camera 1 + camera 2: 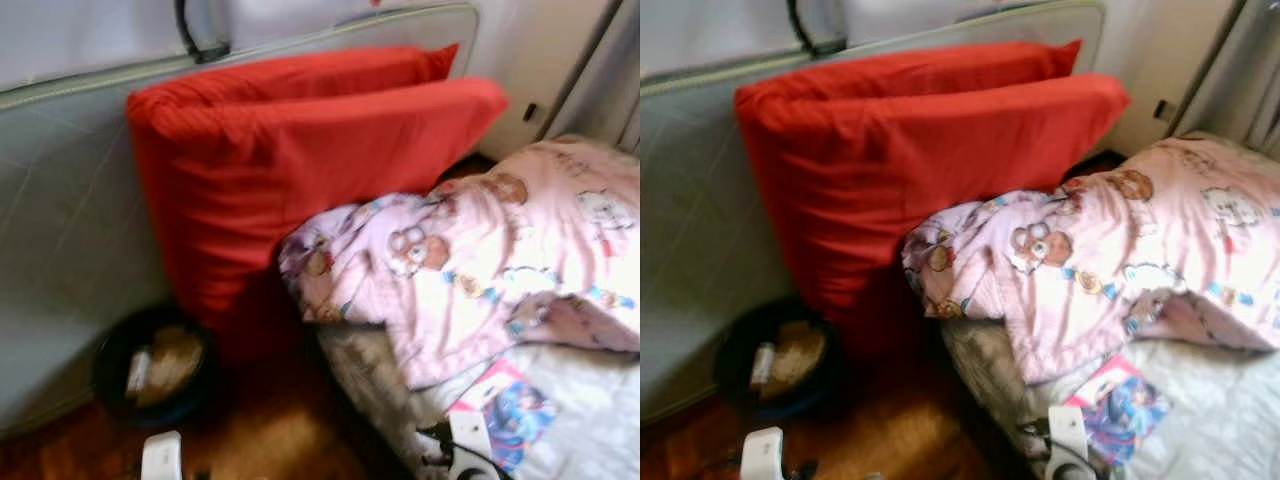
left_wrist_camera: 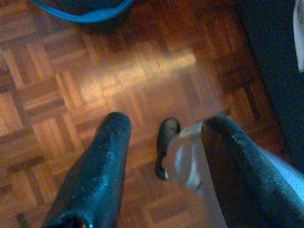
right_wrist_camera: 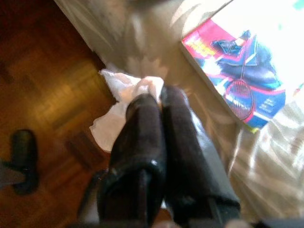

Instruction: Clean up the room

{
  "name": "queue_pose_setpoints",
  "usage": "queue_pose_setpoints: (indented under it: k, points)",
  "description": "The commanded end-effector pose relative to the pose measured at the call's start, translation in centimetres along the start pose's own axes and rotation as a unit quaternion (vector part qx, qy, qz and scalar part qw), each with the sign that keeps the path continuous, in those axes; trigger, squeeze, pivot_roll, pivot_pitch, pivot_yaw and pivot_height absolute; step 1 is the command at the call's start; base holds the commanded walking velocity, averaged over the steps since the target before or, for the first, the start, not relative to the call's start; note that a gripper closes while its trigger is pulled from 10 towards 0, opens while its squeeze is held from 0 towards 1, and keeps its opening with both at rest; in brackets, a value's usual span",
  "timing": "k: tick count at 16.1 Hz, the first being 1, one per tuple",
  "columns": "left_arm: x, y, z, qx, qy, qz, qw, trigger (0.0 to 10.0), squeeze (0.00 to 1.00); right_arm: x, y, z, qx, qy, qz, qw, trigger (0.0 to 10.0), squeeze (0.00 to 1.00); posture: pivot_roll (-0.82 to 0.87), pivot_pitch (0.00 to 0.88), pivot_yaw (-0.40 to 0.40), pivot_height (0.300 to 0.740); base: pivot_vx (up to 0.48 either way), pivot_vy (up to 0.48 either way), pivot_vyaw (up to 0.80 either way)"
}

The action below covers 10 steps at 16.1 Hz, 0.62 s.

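Note:
My right gripper [image 3: 159, 95] is shut on a crumpled white tissue [image 3: 121, 92] that hangs at the edge of the bed, over the wooden floor. A colourful magazine [image 3: 242, 71] lies on the light sheet just beside it, also seen from the head [image 1: 515, 410]. My left gripper [image 2: 166, 121] is open above the parquet [image 2: 118, 80] with a clear plastic piece between its fingers. Low in the head view, my right wrist [image 1: 468, 432] is by the bed's corner and my left wrist [image 1: 160, 455] is over the floor.
One big folded red cushion leans on a grey mattress [image 1: 70, 220] standing against the wall. A pink bear-print blanket [image 1: 480, 270] is bunched on the bed. A dark round basin [image 1: 150, 365] with something inside sits on the floor; its blue rim [image 2: 85, 14] shows near the left gripper.

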<state>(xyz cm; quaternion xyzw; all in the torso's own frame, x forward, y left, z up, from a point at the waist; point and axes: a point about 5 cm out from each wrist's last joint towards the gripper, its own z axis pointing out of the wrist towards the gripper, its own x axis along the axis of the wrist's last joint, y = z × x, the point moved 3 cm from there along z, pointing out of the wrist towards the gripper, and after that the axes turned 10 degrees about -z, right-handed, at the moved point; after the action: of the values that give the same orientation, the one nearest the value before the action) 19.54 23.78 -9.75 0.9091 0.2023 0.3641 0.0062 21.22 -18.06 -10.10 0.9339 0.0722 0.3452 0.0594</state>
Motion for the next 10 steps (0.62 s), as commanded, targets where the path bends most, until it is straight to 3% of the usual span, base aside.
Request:
queue_pose_setpoints:
  k: [1,10]
  points:
    - [-0.91,-0.61,-0.28,0.007,-0.018,0.01,1.0,10.0,0.0,0.11,-0.53,0.01,0.005,0.001,0.008,1.0,10.0,0.0,0.09,0.095,-0.033,0.697,0.0,0.285,0.0]
    - [-0.87,-0.6,-0.26,0.006,-0.019,0.011,1.0,10.0,0.0,-0.19,-1.09,-0.03,0.022,-0.006,0.007,1.0,10.0,0.0,0.09,0.096,-0.032,0.697,0.0,0.285,0.0]
